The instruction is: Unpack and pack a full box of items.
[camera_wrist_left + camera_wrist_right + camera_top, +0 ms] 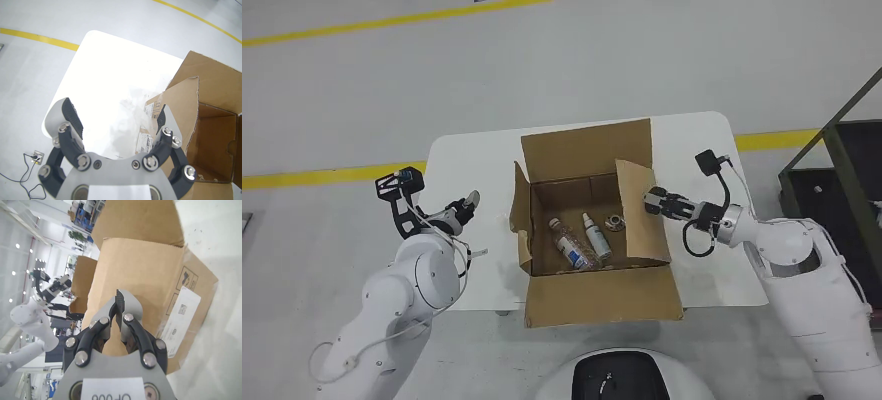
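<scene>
Open cardboard box (602,296) at the middle of the table (472,160), flaps up or folded out. On its floor lie a clear bottle (569,247), a small white spray bottle (594,238) beside it, and a small metal ring (615,222) nearer the far wall. Left gripper (115,111): jaws wide apart, empty, above bare table just beside the left flap (186,98). Right gripper (118,303): pads drawn together with nothing seen between them, close against the outer face of the right flap (637,215). Judged handling: all three items look light and rigid. Both bottles are round and smooth, likely to roll or slip, so they are best pinched across the body at mid-length, from above. The ring lies low and calls for a narrow pinch. The flaps are thin and bend easily.
</scene>
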You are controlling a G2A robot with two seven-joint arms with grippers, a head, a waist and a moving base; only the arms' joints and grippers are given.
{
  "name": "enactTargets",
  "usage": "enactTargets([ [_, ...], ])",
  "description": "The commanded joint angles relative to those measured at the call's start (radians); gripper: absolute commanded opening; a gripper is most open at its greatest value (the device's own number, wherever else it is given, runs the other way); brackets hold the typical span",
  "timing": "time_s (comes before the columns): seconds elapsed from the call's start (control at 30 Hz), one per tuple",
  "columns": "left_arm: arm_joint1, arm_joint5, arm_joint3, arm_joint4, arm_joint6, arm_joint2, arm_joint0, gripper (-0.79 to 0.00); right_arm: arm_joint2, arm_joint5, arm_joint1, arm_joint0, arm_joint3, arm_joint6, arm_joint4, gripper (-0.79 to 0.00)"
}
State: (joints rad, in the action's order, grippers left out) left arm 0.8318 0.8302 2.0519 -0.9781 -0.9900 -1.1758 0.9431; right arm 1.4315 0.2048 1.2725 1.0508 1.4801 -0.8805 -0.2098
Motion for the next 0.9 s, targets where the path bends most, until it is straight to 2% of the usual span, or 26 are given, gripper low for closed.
enactTargets([
  [0.0,0.000,0.000,0.000,0.000,0.000,0.000,0.000,0.000,-0.017,-0.013,-0.001,-0.004,0.003,-0.007,-0.023,-0.785],
  [0.13,0.000,0.000,0.000,0.000,0.000,0.000,0.000,0.000,-0.042,-0.053,-0.006,-0.019,0.002,-0.025,-0.073,-0.785],
  [0.33,0.011,-0.099,-0.042,0.047,0.068,0.009,0.030,0.000,-0.055,-0.080,-0.012,-0.034,-0.007,-0.043,-0.082,-0.785],
  [0.37,0.014,-0.113,-0.054,0.038,0.073,0.022,0.032,-0.400,-0.052,-0.079,-0.013,-0.035,-0.005,-0.042,-0.079,-0.785],
  [0.43,0.019,-0.125,-0.079,0.013,0.081,0.048,0.029,-0.739,-0.040,-0.073,-0.016,-0.034,0.002,-0.031,-0.065,-0.785],
  [0.47,0.022,-0.133,-0.090,-0.004,0.082,0.062,0.025,-0.785,-0.035,-0.069,-0.018,-0.031,0.007,-0.028,-0.059,-0.785],
  [0.67,0.047,-0.177,-0.145,-0.059,0.080,0.147,-0.014,-0.785,0.017,-0.052,-0.029,0.000,0.061,0.016,-0.029,-0.785],
  [0.87,0.070,-0.296,-0.113,-0.062,0.103,0.211,-0.040,-0.785,0.098,-0.091,-0.036,-0.002,0.041,0.136,0.041,-0.785],
])
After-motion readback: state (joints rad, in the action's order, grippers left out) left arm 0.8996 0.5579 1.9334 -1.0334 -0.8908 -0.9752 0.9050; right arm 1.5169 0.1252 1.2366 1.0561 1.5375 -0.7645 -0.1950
